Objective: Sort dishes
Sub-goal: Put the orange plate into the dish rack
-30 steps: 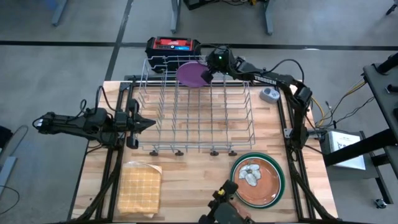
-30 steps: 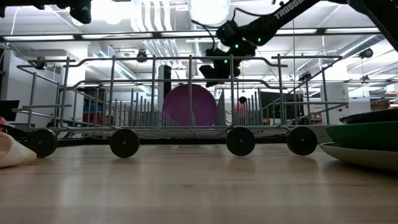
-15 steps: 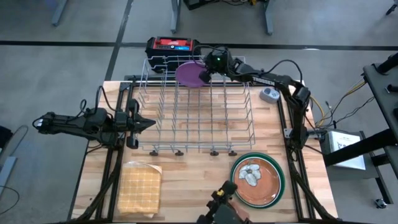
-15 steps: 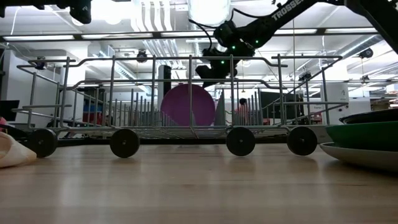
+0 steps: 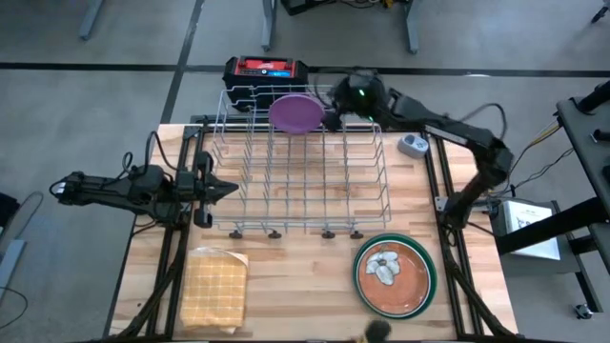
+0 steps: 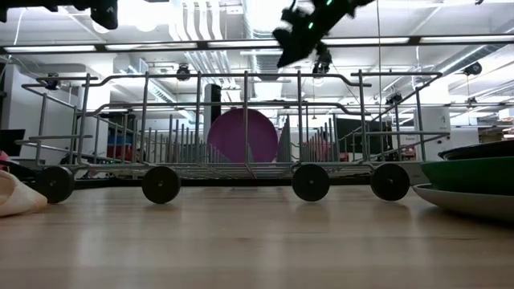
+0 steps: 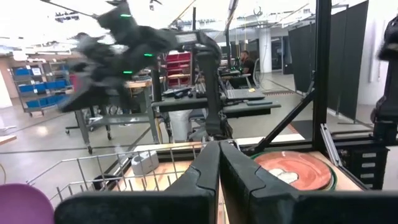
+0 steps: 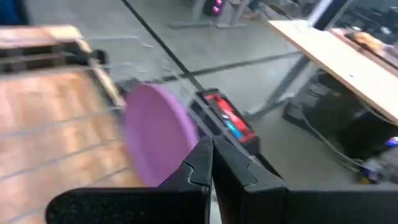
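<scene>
Purple plate (image 5: 294, 112) stands on edge in wire rack (image 5: 301, 176), at rack's far end, free of any gripper

Right gripper (image 5: 333, 118) hangs above rack's far rim, just beside purple plate, fingers pressed together, holding nothing

Left gripper (image 5: 226, 190) waits at rack's left side over counter (image 5: 286, 276), fingers together, empty

Brown plate with grey blotches (image 5: 394, 274) tops stack on near right of counter; green plate (image 5: 431, 284) shows as rim beneath

Tan cloth (image 5: 213, 287) lies near left

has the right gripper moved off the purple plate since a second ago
Yes. The right gripper has risen above the rack's top rail and drawn away, leaving the purple plate standing in the rack.
</scene>
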`<control>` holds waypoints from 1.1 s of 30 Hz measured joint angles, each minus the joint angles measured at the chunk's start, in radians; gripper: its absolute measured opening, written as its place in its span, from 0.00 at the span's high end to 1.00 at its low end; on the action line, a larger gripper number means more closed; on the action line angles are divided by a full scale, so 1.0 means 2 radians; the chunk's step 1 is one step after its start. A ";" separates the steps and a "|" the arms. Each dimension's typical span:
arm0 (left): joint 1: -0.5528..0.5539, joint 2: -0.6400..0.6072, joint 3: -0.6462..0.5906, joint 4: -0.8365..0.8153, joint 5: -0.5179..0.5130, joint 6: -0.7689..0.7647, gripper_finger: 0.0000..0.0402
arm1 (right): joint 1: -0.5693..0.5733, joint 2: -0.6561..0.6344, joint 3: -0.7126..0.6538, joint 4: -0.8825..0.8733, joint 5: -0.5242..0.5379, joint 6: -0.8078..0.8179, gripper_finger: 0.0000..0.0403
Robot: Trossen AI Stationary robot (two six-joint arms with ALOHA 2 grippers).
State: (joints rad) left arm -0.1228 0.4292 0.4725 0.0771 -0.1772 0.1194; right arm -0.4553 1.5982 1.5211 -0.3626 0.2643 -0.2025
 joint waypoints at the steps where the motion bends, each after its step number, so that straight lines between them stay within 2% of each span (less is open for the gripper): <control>1: 0.000 0.003 0.000 0.006 0.000 0.000 1.00 | 0.015 -0.021 -0.021 0.003 0.000 0.004 1.00; 10: 0.000 0.058 0.000 0.094 0.002 -0.012 1.00 | 0.172 -0.230 -0.244 0.093 0.052 0.052 1.00; 16: 0.000 0.114 0.004 0.154 0.045 -0.017 1.00 | 0.287 -0.338 -0.361 0.105 0.125 0.050 1.00; 20: -0.006 0.156 0.025 0.189 0.085 -0.007 1.00 | 0.357 -0.378 -0.434 0.185 0.207 0.056 1.00; 22: -0.013 0.177 0.039 0.226 0.089 0.013 1.00 | 0.384 -0.391 -0.460 0.208 0.228 0.054 1.00; 25: -0.015 0.213 0.071 0.249 0.090 0.036 1.00 | 0.411 -0.395 -0.491 0.212 0.224 0.054 1.00; 29: -0.015 0.265 0.131 0.228 0.089 0.041 1.00 | 0.423 -0.392 -0.515 0.242 0.219 0.036 1.00; 33: -0.018 0.329 0.195 0.179 0.090 0.046 1.00 | 0.424 -0.391 -0.519 0.243 0.142 0.031 1.00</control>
State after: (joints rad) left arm -0.1597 1.0870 0.8629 0.4343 0.0020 0.2119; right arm 0.3927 0.8162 0.4835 0.1239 0.5487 -0.1399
